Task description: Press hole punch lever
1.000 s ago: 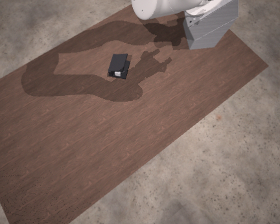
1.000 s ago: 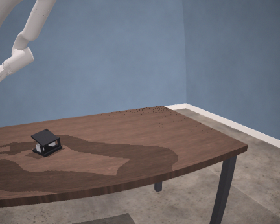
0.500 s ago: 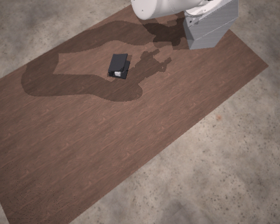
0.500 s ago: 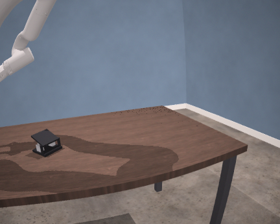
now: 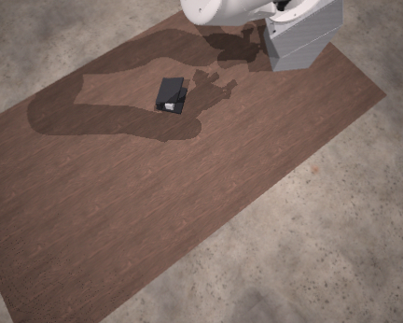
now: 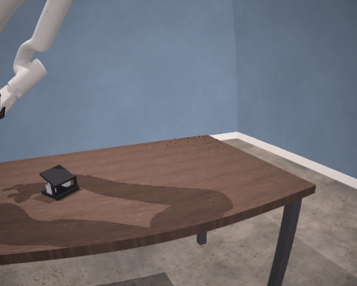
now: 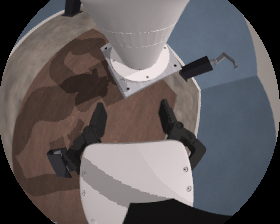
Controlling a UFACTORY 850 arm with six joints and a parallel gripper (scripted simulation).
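The hole punch (image 5: 171,95) is a small black box with a light metal part at its front. It stands upright on the wooden table (image 5: 187,154), towards the arm's base. In the exterior view the hole punch (image 6: 59,182) shows its lever tilted up, with a gap under it. My gripper (image 7: 132,107) is open and empty, high above the table and touching nothing. Its wrist shows only at the left edge of the exterior view (image 6: 3,103). A small dark box (image 7: 58,161) behind my left finger looks like the punch.
The arm's grey base block (image 5: 300,39) stands at the table's far edge, with a white arm link (image 5: 224,9) over it. The arm's shadow lies across the table around the punch. A blue wall stands behind the table.
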